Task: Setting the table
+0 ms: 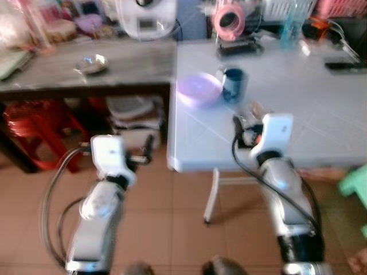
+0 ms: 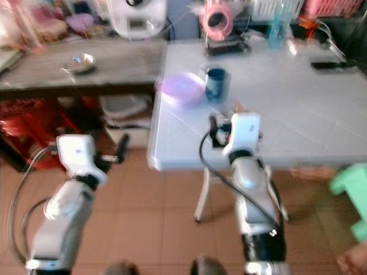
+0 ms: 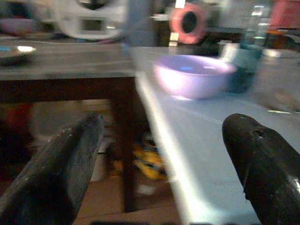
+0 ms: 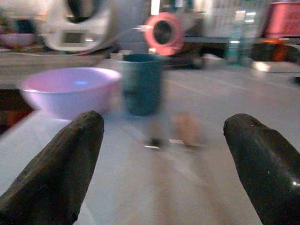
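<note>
A lilac bowl point(image 1: 199, 90) stands near the left edge of the white table point(image 1: 298, 120), with a dark teal cup point(image 1: 233, 85) just to its right. My right gripper point(image 4: 164, 129) is open low over the table, short of the cup. A small, blurred brownish thing point(image 4: 185, 132) lies on the table between its fingers and the cup. My left gripper point(image 3: 161, 129) is open beside the table's left edge, over the floor, and faces the bowl point(image 3: 193, 75).
A dark wooden table point(image 1: 51, 74) at the left carries a metal dish point(image 1: 92, 63) and a white appliance point(image 1: 146, 17). A pink ring point(image 1: 229, 20), a bottle point(image 1: 289, 26) and a black item point(image 1: 344, 66) stand farther back. Red stool point(image 1: 40, 123) at left, green stool point(image 1: 355, 183) at right.
</note>
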{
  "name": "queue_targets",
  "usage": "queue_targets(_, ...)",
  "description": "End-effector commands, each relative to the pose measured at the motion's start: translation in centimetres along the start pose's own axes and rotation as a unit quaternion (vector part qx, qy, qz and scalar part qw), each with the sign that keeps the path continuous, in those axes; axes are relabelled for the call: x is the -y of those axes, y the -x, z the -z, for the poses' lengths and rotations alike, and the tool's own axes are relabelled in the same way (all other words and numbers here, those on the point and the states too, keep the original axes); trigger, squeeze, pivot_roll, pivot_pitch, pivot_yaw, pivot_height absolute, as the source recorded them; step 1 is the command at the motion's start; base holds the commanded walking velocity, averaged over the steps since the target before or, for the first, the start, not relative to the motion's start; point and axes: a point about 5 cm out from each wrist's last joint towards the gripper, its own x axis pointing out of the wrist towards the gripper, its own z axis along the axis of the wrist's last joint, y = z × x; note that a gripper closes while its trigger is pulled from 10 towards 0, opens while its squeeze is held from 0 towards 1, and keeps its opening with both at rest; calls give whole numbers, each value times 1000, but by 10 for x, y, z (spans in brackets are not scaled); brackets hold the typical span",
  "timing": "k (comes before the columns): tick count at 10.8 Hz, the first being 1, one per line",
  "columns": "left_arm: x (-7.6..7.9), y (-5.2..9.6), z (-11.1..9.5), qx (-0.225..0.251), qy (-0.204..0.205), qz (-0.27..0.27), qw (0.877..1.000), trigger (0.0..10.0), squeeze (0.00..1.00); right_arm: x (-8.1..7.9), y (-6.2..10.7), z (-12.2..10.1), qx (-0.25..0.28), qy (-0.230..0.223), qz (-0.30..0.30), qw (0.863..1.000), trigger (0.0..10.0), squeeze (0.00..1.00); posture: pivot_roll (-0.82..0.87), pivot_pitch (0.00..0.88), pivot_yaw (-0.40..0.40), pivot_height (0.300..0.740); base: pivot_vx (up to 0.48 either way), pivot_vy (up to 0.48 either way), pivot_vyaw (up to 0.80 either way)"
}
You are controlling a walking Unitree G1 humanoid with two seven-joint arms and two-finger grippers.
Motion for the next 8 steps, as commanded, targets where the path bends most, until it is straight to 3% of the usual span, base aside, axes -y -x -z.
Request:
queue_targets(1, -7, 2, -2, 1, -10, -9, 1000, 10000, 0, -7, -2, -8, 16, -6, -12, 1000, 10000, 0, 32, 64, 68, 740, 319, -356, 0)
queue_targets(2, -6, 2, -3, 2, -11, -10, 1000, 10000, 0, -7, -2, -9, 20, -4, -15, 1000, 10000, 0, 34, 65, 57, 740, 469, 0, 0)
queue_targets(5, -12, 2, -1, -2, -34, -41, 999, 10000, 0, -10, -4, -14, 36, 24, -27, 999, 10000, 0, 42, 80, 50, 740, 0, 0, 0)
queue_targets(8, -18, 7, -3, 5, -29, -52, 998, 10000, 0, -10, 2, -13, 39, 39, -34, 998, 10000, 0, 44, 87, 48, 740, 215, 0, 740)
